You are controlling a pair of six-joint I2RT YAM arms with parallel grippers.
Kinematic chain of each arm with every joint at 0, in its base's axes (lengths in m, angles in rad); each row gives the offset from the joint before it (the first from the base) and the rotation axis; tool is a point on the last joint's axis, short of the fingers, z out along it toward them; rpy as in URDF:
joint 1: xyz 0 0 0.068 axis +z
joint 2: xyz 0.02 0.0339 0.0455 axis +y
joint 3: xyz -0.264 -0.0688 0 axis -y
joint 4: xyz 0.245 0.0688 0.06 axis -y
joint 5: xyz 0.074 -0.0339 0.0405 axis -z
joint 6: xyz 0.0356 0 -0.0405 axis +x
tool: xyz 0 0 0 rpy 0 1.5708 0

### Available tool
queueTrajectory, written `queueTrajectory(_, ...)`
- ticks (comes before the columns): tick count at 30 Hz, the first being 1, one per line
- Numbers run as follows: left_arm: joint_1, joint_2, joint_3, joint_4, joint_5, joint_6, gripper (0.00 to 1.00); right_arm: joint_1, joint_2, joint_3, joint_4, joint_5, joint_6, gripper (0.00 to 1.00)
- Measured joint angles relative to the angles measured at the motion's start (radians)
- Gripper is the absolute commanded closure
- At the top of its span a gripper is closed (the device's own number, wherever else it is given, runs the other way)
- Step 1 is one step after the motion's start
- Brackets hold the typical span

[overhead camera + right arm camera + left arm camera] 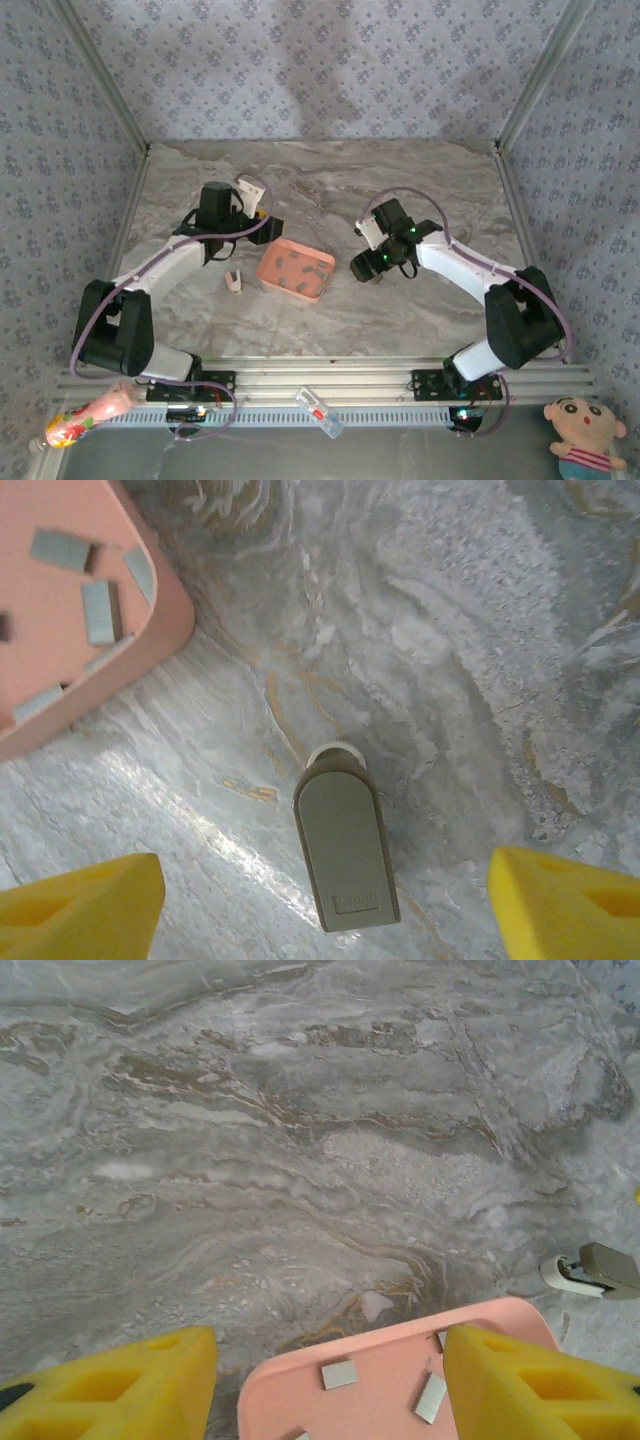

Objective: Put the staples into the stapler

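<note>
The pink tray [320, 268] lies mid-table and holds several staples [290, 265], flat grey slivers. My left gripper [265, 225] hovers open over the tray's far-left corner [300, 1370]. One yellow finger [120, 1390] is off the tray. The other finger [540, 1390] is over it, near two staples [339, 1373]. The olive-grey stapler [345, 850] with a white end lies flat on the marble, right of the tray [150, 630]. My right gripper [325, 865] is open, a finger well clear on each side of the stapler. The stapler [590, 1270] also appears at the right edge of the left wrist view.
A small pale object [234, 282] lies on the table left of the tray. Patterned walls and metal posts close in the back and sides. Below the front rail sit a colourful toy [85, 415], a clear packet [318, 410] and a doll [585, 435].
</note>
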Motion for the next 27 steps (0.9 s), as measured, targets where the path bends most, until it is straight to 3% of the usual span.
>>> queueTrajectory(6, -0.004, 0.0, 0.0, 0.0, 0.001, 0.0, 0.39, 0.013, 0.089, 0.071, -0.068, 0.037, 0.005, 0.35)
queueTrajectory(13, -0.004, 0.0, 0.0, 0.0, -0.001, 0.0, 0.39, 0.037, 0.172, 0.1, -0.08, 0.075, 0.005, 0.41)
queueTrajectory(18, -0.004, 0.0, 0.0, 0.004, -0.002, 0.001, 0.39, 0.041, 0.225, 0.121, -0.072, 0.087, 0.005, 0.55)
queueTrajectory(21, -0.004, 0.0, 0.0, 0.006, -0.005, 0.003, 0.39, 0.041, 0.245, 0.132, -0.07, 0.089, 0.0, 0.64)
queueTrajectory(27, -0.004, 0.0, 0.0, 0.008, -0.003, 0.009, 0.4, 0.042, 0.226, 0.135, -0.063, 0.083, -0.022, 0.72)
